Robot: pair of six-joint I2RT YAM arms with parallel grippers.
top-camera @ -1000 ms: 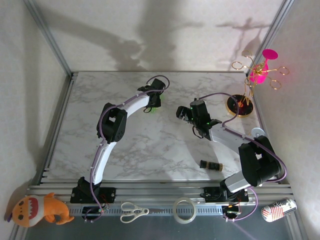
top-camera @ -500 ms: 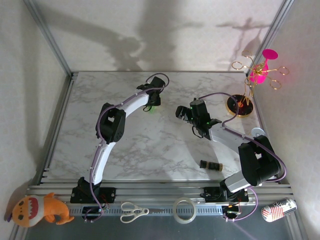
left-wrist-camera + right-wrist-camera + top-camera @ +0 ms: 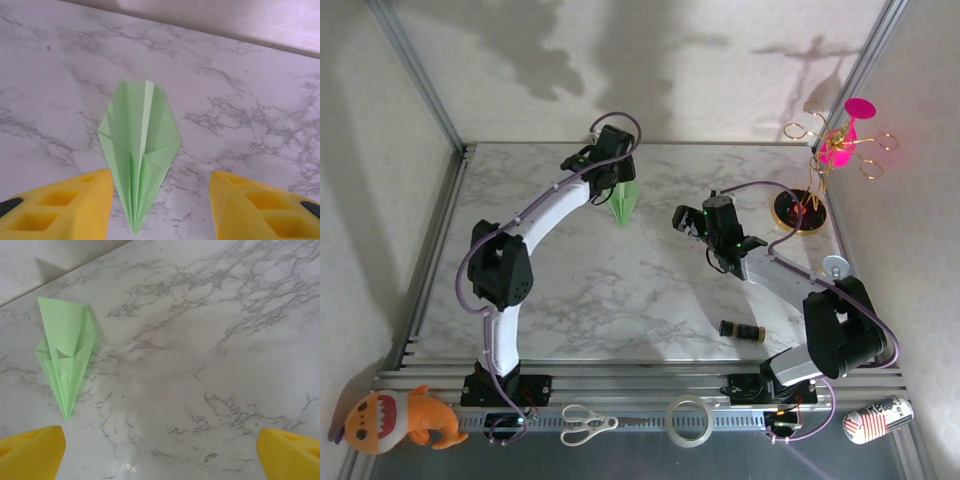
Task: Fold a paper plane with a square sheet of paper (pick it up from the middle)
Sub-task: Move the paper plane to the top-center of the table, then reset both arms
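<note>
— Toward the far middle of the marble table, lying flat: the paper plane, creased to a narrow dart, nose toward the near edge.
— Held by anything?
— No. Raised over it, left gripper, jaws half apart either side of the nose, gripping nothing; probably letting a finished fold rest. Off to the side, right gripper, spread wide, empty, likely keeping clear.

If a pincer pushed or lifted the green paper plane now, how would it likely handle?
The paper plane looks thin and very light, so a nudge would probably slide it across the smooth marble table. Its folded flaps sit slightly raised, so it likely flexes or crumples under a firm pinch.
</note>
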